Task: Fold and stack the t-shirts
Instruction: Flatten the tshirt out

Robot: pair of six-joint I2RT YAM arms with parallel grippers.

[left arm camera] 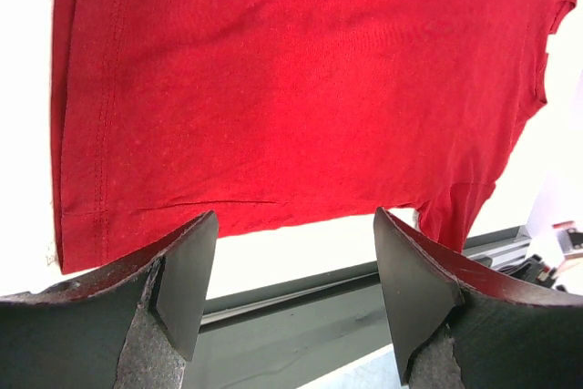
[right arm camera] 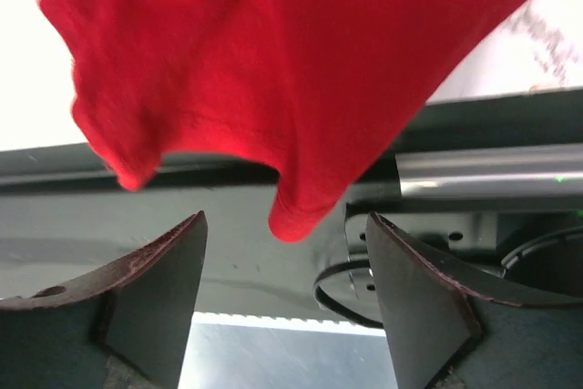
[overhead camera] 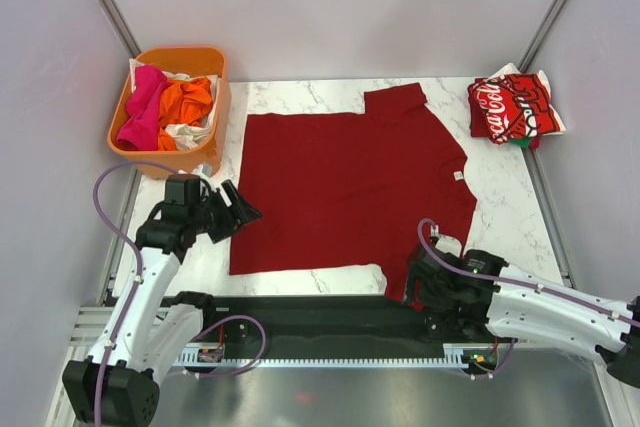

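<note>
A plain dark-red t-shirt (overhead camera: 345, 187) lies spread flat on the marble table, neck to the right. Its near right sleeve (overhead camera: 400, 282) hangs over the table's front edge. My left gripper (overhead camera: 243, 209) is open and empty at the shirt's left hem; in the left wrist view the shirt (left arm camera: 301, 79) lies just beyond the gripper (left arm camera: 296, 261). My right gripper (overhead camera: 416, 275) is open beside the hanging sleeve. In the right wrist view the sleeve's corner (right arm camera: 296, 211) dangles just above the gap of the gripper (right arm camera: 287, 257), not pinched. A folded Coca-Cola shirt (overhead camera: 512, 107) lies at the back right.
An orange plastic tub (overhead camera: 215, 117) at the back left holds pink (overhead camera: 145, 102), orange (overhead camera: 188, 99) and white shirts. A black rail (overhead camera: 320, 317) with cables runs along the table's near edge. Grey walls close in both sides.
</note>
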